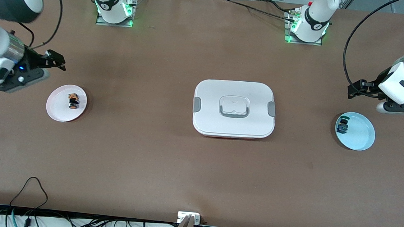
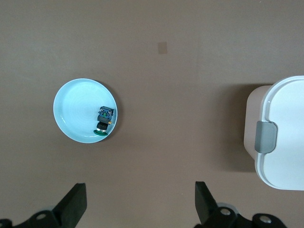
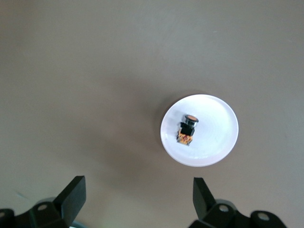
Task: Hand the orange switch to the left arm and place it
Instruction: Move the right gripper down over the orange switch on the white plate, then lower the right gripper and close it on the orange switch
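Note:
The orange switch [image 1: 73, 101] lies on its side on a pale pink plate [image 1: 58, 111] toward the right arm's end of the table. My right gripper [image 1: 23, 76] hangs above the table beside that plate. In the right wrist view it [image 3: 140, 199] is open and empty, with the switch [image 3: 186, 129] on the plate [image 3: 216, 142] some way off its fingers. The white lidded box [image 1: 234, 109] stands mid-table. My left gripper [image 1: 402, 107] hovers beside a light blue plate [image 1: 360, 135], open and empty [image 2: 141, 204].
A small dark switch with a green-blue cap [image 1: 343, 125] lies on the light blue plate [image 2: 76, 114], also in the left wrist view [image 2: 104, 119]. The box's end with its grey clip [image 2: 266, 137] shows there too. Cables run along the table's front edge [image 1: 30, 186].

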You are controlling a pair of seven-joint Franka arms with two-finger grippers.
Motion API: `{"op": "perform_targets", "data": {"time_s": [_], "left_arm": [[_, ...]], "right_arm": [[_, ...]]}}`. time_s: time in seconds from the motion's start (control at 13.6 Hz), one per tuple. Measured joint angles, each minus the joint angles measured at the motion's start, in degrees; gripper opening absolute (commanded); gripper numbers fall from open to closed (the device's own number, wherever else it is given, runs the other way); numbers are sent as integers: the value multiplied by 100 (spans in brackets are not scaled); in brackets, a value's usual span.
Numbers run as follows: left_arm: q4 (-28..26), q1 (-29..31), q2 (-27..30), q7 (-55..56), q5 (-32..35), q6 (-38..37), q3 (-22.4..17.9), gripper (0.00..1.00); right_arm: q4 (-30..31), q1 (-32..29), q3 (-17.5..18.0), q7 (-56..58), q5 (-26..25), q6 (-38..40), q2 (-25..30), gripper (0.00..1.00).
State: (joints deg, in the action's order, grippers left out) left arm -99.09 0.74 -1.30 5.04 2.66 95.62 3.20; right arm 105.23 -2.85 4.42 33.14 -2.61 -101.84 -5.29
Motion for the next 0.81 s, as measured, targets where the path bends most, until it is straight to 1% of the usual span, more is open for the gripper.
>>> {"op": "perform_targets", "data": {"time_s": [0.15,0.29,0.44,0.66,0.81], "left_arm": [[0,0,0,0,0,-1,-1,100],[1,1,0,0,0,-2,-1,100],[1,2,0,0,0,-2,-2,100],[2,3,0,0,0,-26,-3,100],[2,3,0,0,0,-41,-3,100]], "right_arm": [[526,-106,-2,1090,-79,-680,-107,100],[788,-291,-13,2268,-153,-1183,-334,100],[834,-483,-22,3221,-275,-1527,-659,100],[839,-639,-24,4650,-312,-2060,-1039,100],[918,-665,-23,5213,-313,-2474,-1220,100]]}}
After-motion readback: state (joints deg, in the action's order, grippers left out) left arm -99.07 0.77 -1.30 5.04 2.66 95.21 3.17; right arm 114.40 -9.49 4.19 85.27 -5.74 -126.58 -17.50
